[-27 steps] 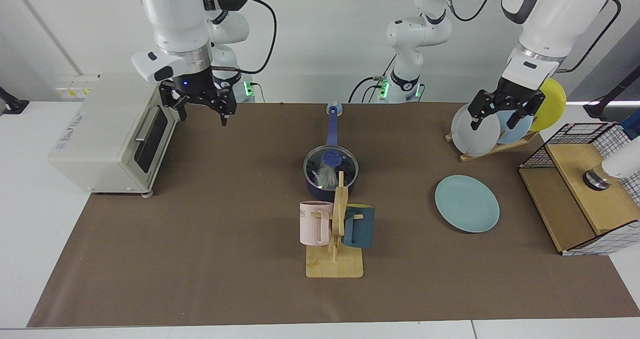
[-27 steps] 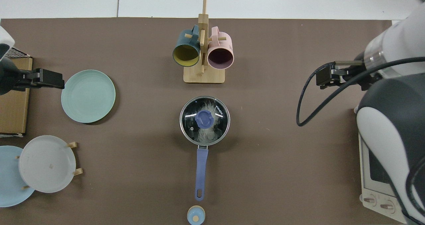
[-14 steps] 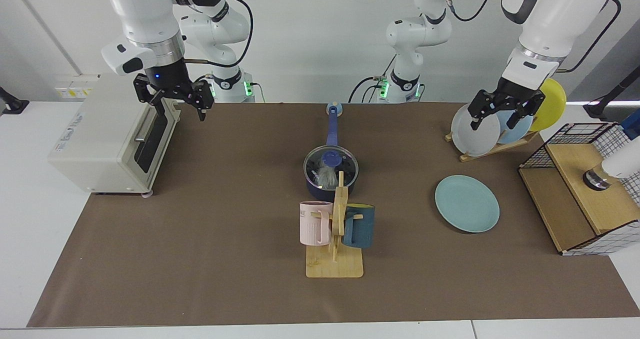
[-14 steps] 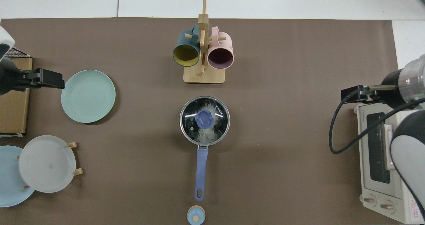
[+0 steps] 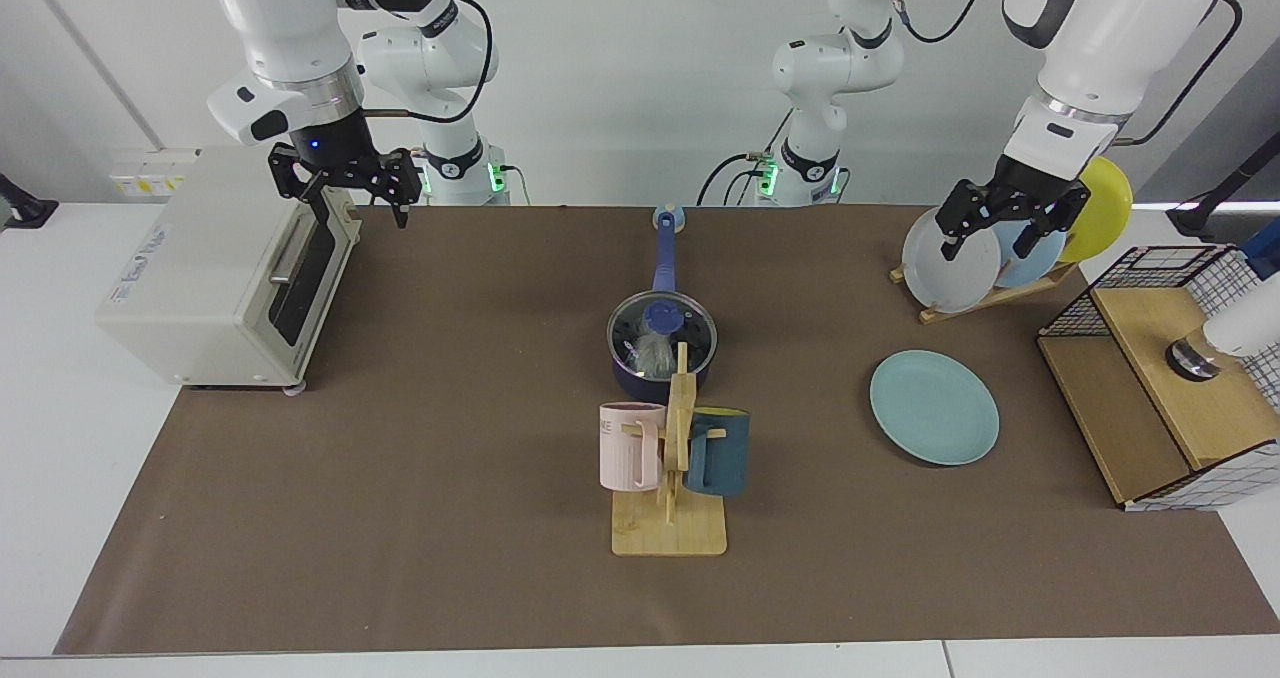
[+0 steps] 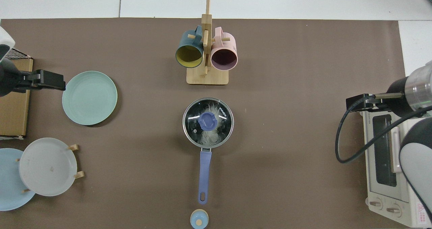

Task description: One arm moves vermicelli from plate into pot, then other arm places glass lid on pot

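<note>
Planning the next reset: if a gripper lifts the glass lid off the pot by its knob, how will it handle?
The glass lid looks rigid: clear pane, metal rim, likely fragile if dropped. Its blue knob sits central, so it should hang level. The smooth knob may slip. It rests flat on the pot, probably lifting free.

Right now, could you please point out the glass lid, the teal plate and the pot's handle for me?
glass lid (image 6: 208,122): top view, on its blue centre knob.
teal plate (image 6: 89,97): top view, on the middle of its bare face.
pot's handle (image 6: 204,175): top view, midway along the blue handle.
</note>
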You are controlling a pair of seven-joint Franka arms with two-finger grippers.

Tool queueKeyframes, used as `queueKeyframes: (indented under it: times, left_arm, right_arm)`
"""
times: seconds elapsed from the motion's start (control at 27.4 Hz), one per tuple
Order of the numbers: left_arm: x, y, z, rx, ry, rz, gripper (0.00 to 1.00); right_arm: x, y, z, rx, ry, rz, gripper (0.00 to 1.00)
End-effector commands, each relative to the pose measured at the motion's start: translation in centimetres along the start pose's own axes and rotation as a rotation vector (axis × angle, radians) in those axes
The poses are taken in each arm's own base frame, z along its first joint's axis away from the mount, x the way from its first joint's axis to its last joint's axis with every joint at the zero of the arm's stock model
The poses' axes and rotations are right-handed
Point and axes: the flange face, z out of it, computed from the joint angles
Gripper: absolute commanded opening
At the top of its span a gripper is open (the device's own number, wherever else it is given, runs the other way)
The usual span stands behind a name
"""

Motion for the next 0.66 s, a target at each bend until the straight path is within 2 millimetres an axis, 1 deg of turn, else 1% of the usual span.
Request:
queueKeyframes:
  times: [0.0,0.15,0.62]
  left_arm:
    - [-0.67,0.04,-0.12,0.003,0.011,0.002,1.00]
    - [-0.67,0.05,-0.12,0.002,0.011,0.002,1.00]
    - [-0.67,0.05,-0.12,0.002,0.011,0.002,1.00]
  right_arm:
    - [0.24,0.06,-0.54,0.040,-0.015,-0.029,0.99]
    - [0.24,-0.35,-0.53,0.070,-0.015,-0.029,0.99]
    - [0.31,-0.42,-0.25,0.074,-0.015,-0.021,0.99]
